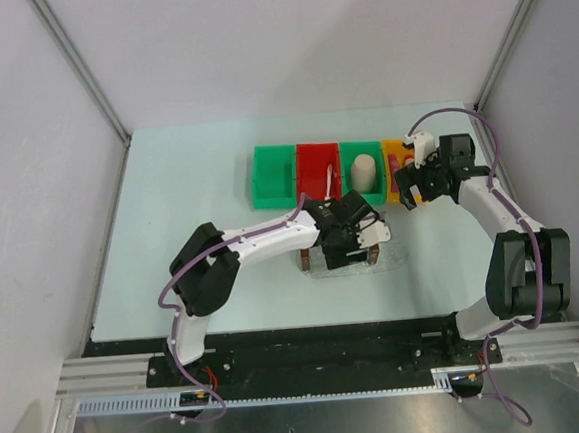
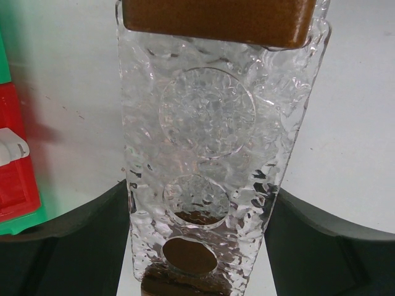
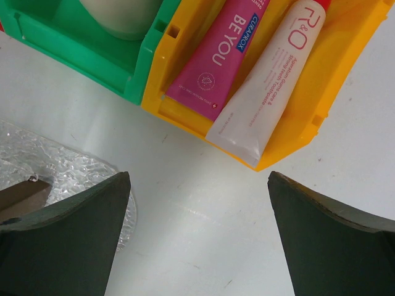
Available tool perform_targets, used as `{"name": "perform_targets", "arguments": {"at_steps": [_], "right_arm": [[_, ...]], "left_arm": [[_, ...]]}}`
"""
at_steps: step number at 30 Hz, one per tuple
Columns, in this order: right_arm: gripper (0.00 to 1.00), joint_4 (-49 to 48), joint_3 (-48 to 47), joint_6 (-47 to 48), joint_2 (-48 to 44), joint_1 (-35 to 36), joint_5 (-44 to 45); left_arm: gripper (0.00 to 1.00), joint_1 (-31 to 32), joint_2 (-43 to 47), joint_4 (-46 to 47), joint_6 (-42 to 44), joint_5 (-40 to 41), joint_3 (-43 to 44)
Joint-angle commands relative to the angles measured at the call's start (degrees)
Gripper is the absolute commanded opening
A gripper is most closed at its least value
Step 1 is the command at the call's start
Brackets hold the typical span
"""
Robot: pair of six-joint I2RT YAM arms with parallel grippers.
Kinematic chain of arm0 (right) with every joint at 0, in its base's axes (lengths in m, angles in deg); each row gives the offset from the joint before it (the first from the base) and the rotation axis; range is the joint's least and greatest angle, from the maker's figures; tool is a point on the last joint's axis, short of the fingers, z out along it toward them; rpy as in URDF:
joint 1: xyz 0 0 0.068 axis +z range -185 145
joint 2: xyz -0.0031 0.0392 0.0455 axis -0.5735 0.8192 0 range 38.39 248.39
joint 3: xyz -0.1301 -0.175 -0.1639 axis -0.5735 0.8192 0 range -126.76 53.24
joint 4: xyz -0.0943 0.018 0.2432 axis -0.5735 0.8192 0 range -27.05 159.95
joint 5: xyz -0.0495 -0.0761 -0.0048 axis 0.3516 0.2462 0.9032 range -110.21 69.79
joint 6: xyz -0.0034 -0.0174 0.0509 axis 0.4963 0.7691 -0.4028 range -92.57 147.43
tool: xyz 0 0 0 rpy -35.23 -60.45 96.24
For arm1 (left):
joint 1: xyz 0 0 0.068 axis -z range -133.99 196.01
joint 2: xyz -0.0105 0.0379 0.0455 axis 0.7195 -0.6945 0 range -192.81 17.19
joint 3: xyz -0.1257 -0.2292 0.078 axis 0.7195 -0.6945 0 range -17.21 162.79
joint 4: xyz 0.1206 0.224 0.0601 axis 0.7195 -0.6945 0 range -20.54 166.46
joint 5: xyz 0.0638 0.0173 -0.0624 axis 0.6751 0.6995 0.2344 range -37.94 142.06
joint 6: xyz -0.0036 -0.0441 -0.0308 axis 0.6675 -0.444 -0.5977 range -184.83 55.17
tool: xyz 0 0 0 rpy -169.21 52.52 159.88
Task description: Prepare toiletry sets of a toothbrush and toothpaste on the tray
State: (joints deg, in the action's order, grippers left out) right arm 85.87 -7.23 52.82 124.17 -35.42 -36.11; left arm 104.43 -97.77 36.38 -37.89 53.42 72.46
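Observation:
The clear bumpy tray (image 2: pixel 207 117) runs lengthwise between my left gripper's (image 2: pixel 199 187) dark fingers, whose tips touch its two long sides; a brown handle (image 2: pixel 216 18) caps its far end. From above, that gripper (image 1: pixel 356 236) sits over the tray (image 1: pixel 334 267) at mid-table. The white toothbrush (image 1: pixel 328 183) lies in the red bin (image 1: pixel 315 156). A magenta toothpaste (image 3: pixel 213 55) lies in the yellow bin (image 3: pixel 345 55) beside a white-and-pink tube (image 3: pixel 271 80). My right gripper (image 3: pixel 199 176) is open over bare table just in front of that bin, holding nothing.
A row of bins stands behind the tray: green (image 1: pixel 271 173), red, green with a beige cup (image 1: pixel 364 170), then yellow (image 1: pixel 392 148). One corner of the tray (image 3: pixel 62 166) shows left of the right gripper. Grey walls enclose the table.

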Motion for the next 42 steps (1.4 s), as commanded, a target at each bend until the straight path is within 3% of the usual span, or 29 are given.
{"name": "perform_targets", "arguments": {"at_steps": [1,14,22,42], "right_arm": [[1.0,0.0,-2.3,0.5,-0.3,0.3,0.2],[1.0,-0.1,-2.3,0.5,0.1,0.3,0.2],[1.0,0.1,-2.3,0.5,0.4,0.3,0.3],[1.0,-0.2,-2.3,0.0,0.4,0.3,0.4]], "left_arm": [[0.72,0.9,1.7,-2.3,-0.7,-1.5,-1.6],[0.82,1.1,1.5,-1.8,1.0,0.5,-1.5],[1.0,1.1,2.4,-1.7,0.9,0.5,-0.6],[1.0,1.2,9.6,-0.3,3.6,1.2,1.9]]}}
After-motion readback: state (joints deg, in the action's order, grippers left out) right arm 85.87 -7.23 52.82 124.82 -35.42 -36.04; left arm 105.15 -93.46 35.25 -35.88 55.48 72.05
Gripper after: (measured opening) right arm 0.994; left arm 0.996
